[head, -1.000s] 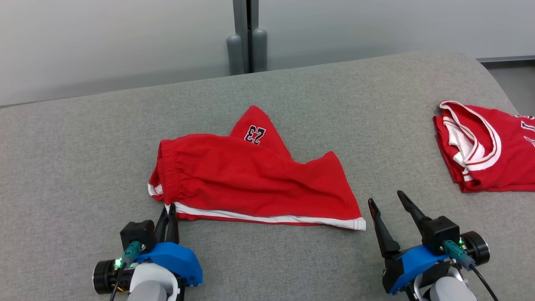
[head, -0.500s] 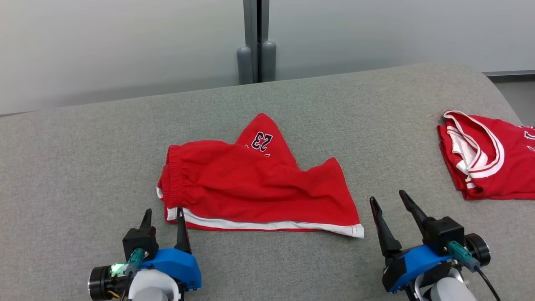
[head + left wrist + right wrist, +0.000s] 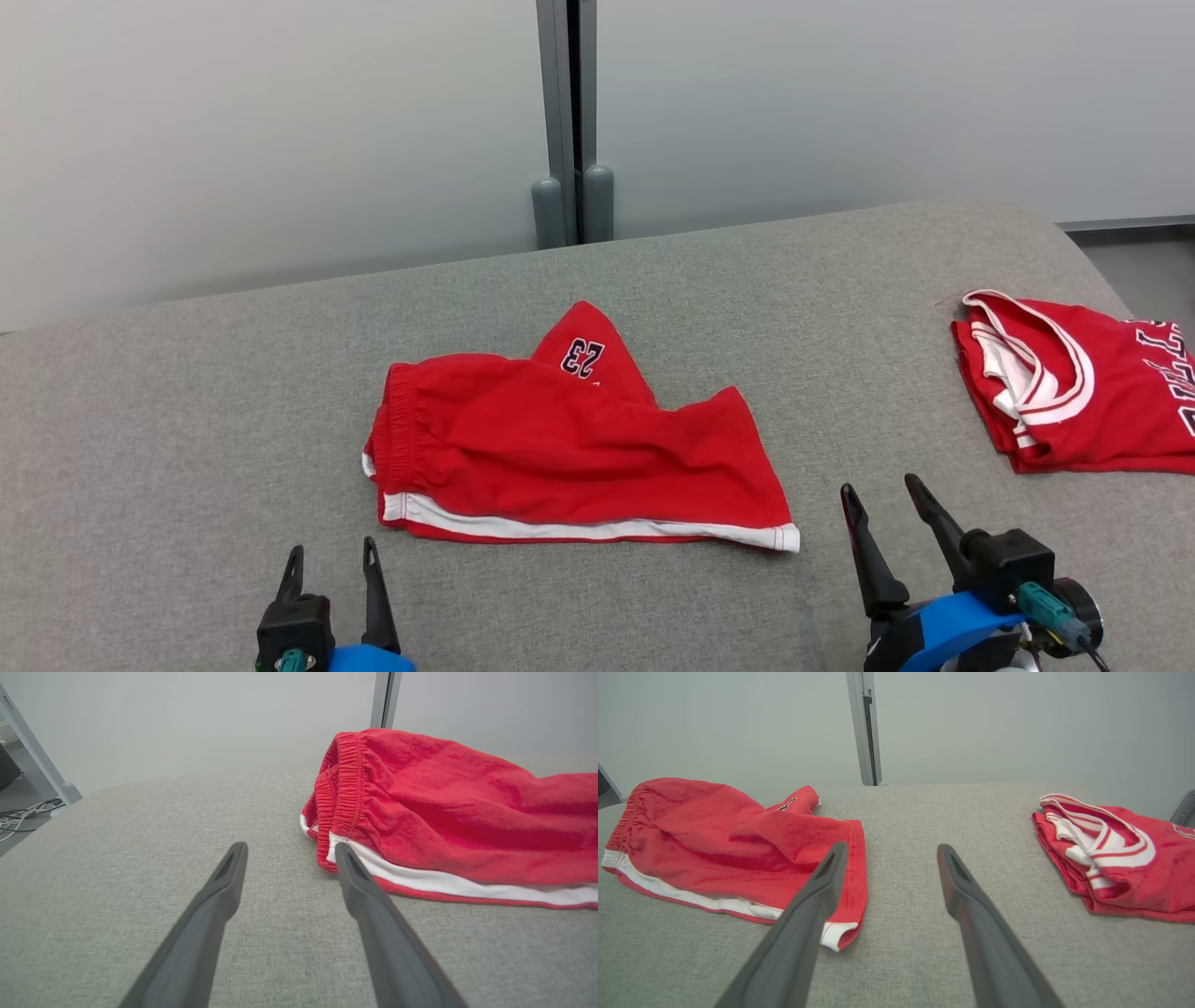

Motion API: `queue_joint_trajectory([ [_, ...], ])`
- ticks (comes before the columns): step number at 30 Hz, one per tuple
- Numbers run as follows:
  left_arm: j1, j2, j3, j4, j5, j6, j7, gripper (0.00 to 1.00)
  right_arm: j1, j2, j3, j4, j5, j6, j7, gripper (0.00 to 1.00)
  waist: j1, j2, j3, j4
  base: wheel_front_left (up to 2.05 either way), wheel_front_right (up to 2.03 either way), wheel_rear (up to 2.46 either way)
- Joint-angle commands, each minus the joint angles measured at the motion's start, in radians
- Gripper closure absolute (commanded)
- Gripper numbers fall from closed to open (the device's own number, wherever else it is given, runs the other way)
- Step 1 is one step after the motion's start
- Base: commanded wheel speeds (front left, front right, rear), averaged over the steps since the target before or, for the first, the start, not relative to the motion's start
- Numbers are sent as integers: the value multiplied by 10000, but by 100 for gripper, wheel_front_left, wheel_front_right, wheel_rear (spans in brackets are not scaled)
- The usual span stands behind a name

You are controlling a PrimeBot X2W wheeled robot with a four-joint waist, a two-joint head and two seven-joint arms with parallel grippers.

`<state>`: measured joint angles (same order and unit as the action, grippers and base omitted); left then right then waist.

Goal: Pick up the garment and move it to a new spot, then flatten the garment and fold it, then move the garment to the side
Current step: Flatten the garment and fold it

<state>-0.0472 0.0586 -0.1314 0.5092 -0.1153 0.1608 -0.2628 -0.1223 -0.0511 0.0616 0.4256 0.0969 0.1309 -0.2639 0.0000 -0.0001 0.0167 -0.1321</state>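
You are working over a grey padded table (image 3: 187, 420), where the red shorts (image 3: 560, 457) are lying near the middle, fairly flat and doubled leg over leg, with the numbered leg poking out behind. That is suggesting the move and flattening are done and the fold is only partly made, so tidying it and shifting the shorts aside are remaining. A folded red jersey (image 3: 1074, 392) is sitting at the right. Your left gripper (image 3: 333, 547) and right gripper (image 3: 878, 483) are hovering near the shorts' two front corners, fingers apart, holding nothing.

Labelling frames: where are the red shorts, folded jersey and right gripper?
red shorts (image 3: 560, 457), head view, middle of the front panel.
folded jersey (image 3: 1111, 411), head view, red cloth beside the collar.
right gripper (image 3: 878, 483), head view, midway between its fingertips.
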Motion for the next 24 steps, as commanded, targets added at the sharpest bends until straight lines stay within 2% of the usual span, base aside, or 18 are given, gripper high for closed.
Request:
queue_joint_trajectory([
  [1,121,3,99,-45,13,8,-25,0,179,-6,37,72,32,-3,-7,0,0,1,-65,-2,0,0,0],
  [8,203,-64,81,-13,105,-96,-25,0,40,-16,531,732,273,-3,-7,0,0,1,-81,222,0,0,0],
  [15,91,-78,-160,-121,62,-195,-25,0,12,-8,484,1257,288,-1,-7,0,0,1,52,826,0,0,0],
  [24,323,-84,-310,-435,-77,-95,-25,0,122,-15,234,977,270,-3,-7,0,0,1,6,1192,0,0,0],
])
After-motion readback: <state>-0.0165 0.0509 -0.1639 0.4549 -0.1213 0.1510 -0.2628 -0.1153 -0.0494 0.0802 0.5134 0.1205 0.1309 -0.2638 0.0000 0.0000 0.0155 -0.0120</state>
